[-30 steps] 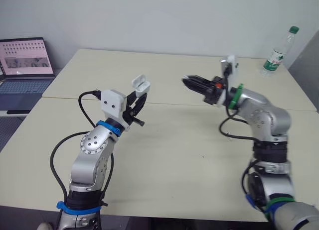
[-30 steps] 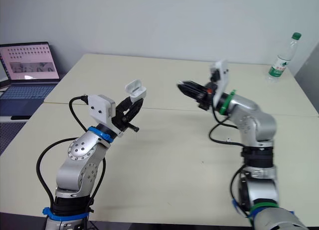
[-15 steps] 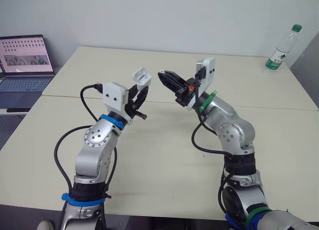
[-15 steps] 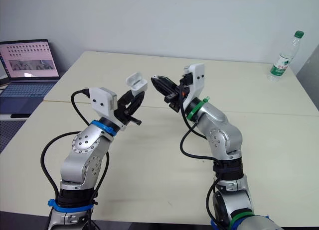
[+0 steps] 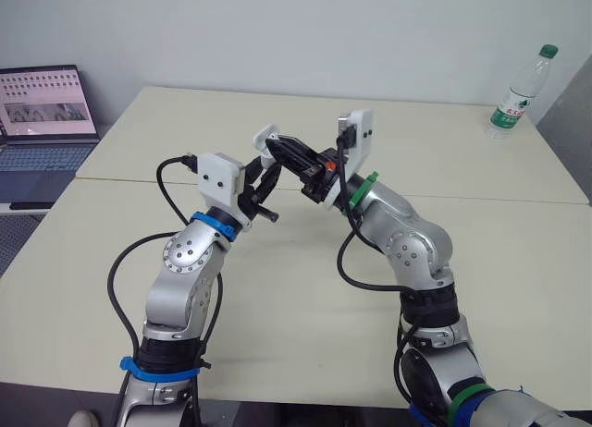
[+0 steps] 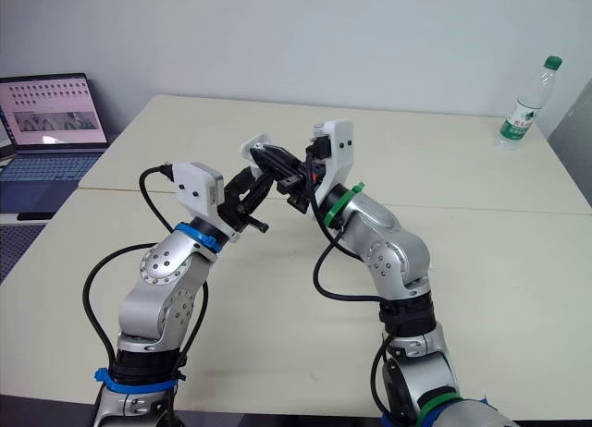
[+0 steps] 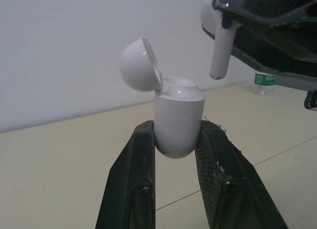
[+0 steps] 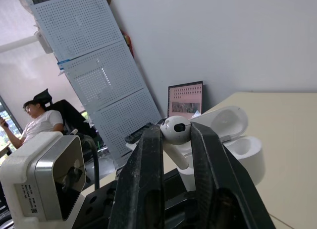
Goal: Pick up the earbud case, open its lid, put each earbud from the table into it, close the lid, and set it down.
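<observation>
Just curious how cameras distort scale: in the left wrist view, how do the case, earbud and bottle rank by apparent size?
Largest to smallest:
1. case
2. earbud
3. bottle, which looks tiny only because it stands far back.

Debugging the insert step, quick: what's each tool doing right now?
Left tool: closed on the case, lid open.
Right tool: closed on an earbud, just short of the case.

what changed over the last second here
The right gripper, shut on an earbud, swung to the robot's left until the earbud hangs just above the open case. The left gripper kept its hold on the case; bottle and laptop stayed put.
</observation>
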Controlling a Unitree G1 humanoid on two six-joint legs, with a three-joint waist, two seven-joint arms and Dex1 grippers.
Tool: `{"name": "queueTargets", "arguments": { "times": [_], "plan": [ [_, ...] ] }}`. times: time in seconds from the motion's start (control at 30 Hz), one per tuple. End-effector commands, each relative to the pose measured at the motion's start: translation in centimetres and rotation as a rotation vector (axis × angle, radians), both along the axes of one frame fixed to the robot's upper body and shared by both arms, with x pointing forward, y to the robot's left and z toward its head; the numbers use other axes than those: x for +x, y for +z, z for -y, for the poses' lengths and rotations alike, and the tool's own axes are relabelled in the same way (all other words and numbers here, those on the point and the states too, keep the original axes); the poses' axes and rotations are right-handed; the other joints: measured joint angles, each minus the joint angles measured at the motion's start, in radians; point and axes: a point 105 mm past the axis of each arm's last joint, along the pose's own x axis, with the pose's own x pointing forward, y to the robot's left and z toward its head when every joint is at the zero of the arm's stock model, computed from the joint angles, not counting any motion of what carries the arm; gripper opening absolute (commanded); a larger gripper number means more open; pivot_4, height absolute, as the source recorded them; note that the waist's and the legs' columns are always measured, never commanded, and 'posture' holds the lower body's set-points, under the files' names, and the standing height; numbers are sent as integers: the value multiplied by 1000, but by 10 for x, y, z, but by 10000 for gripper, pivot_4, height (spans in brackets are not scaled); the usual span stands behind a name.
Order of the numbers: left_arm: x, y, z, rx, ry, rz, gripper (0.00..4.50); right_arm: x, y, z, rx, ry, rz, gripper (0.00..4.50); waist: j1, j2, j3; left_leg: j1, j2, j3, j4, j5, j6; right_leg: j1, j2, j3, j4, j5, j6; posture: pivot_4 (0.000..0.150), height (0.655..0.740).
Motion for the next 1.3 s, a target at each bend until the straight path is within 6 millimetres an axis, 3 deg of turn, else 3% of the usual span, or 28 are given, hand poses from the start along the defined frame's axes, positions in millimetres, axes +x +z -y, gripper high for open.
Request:
{"name": "queueTargets", "arguments": {
  "times": [0.03,0.57,1.3],
  "plan": [
    [-9,19,10,1,-34,87,7510,-5,13,-5,15,28,47,3982,0,0,0,0,0,0,0,0,0,0,0,0,0,0,0,1500,7400],
    [-10,23,13,-6,-45,97,7510,12,14,7,18,-38,37,3982,0,0,0,0,0,0,0,0,0,0,0,0,0,0,0,1500,7400],
    [-11,26,14,-7,-52,105,7510,4,-3,-5,-36,-7,9,3982,0,0,0,0,0,0,0,0,0,-1,0,0,0,0,0,1500,7400]
  ]
}}
